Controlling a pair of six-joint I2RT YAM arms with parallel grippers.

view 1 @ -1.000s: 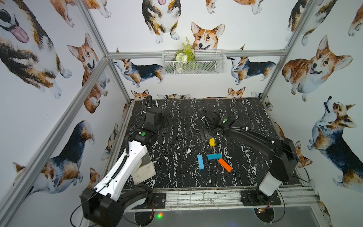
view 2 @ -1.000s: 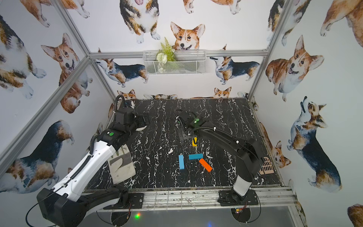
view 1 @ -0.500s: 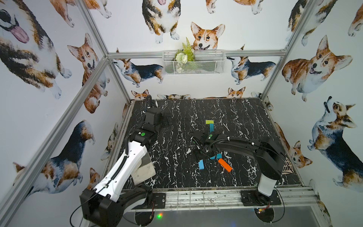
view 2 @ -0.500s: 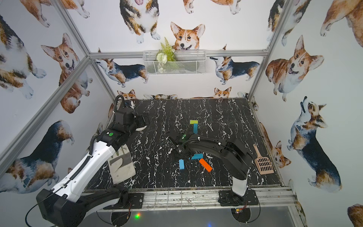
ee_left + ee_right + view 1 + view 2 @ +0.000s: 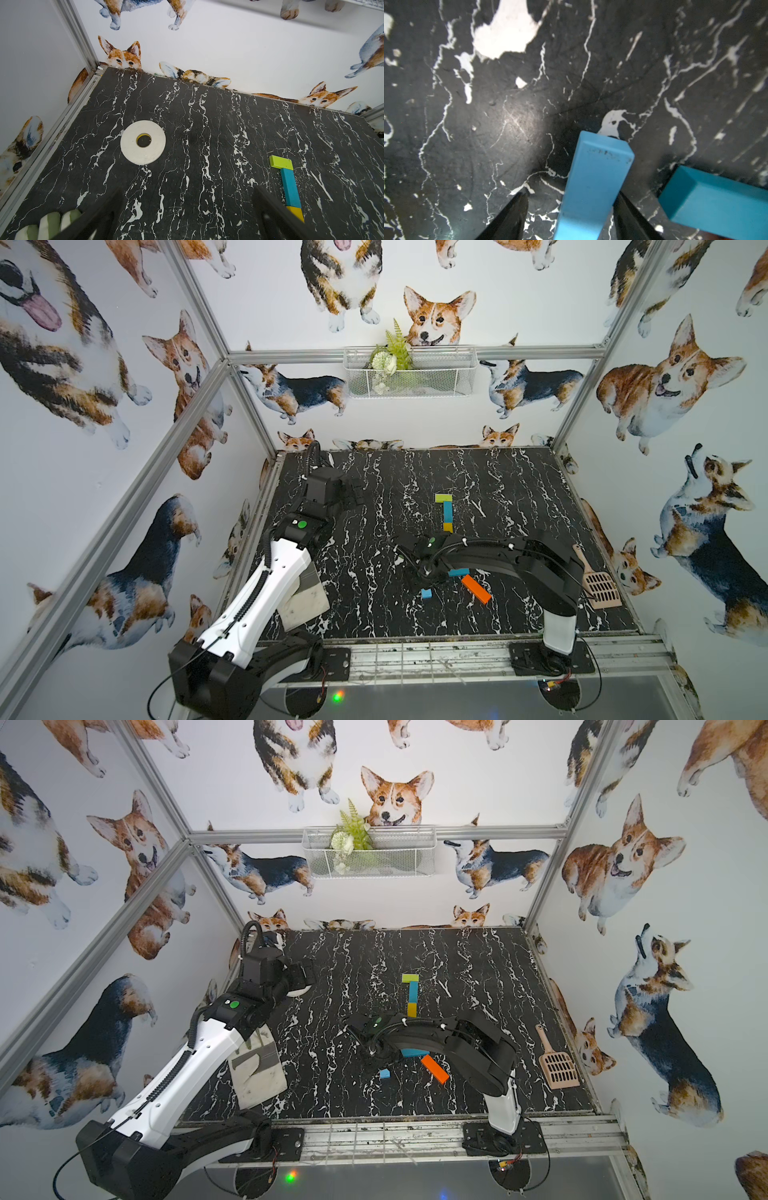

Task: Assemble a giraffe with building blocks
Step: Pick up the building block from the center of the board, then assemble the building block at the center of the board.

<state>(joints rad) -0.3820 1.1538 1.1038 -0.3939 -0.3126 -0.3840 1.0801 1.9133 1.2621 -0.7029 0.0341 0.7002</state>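
The giraffe's started part lies flat at mid-table in both top views: a lime green block [image 5: 443,497], a teal block [image 5: 447,511] and a yellow block [image 5: 448,526] in a line, also seen in the left wrist view as green [image 5: 281,162] and teal [image 5: 290,188]. Nearer the front lie a light blue block [image 5: 426,593], a teal block [image 5: 459,572] and an orange block [image 5: 476,589]. My right gripper [image 5: 570,194] straddles the light blue block [image 5: 596,176]; one finger touches it, the other stands off with a gap. My left gripper [image 5: 188,189] is open and empty at the far left.
A white tape ring [image 5: 143,142] lies by the left gripper. A beige slotted scoop [image 5: 598,585] rests at the right edge. A white and grey cloth [image 5: 257,1069] sits under the left arm. A wire basket [image 5: 409,373] hangs on the back wall.
My right arm has come back from the yellow block to the front and dropped over the light blue block, its jaws narrowing. The left arm has not moved.
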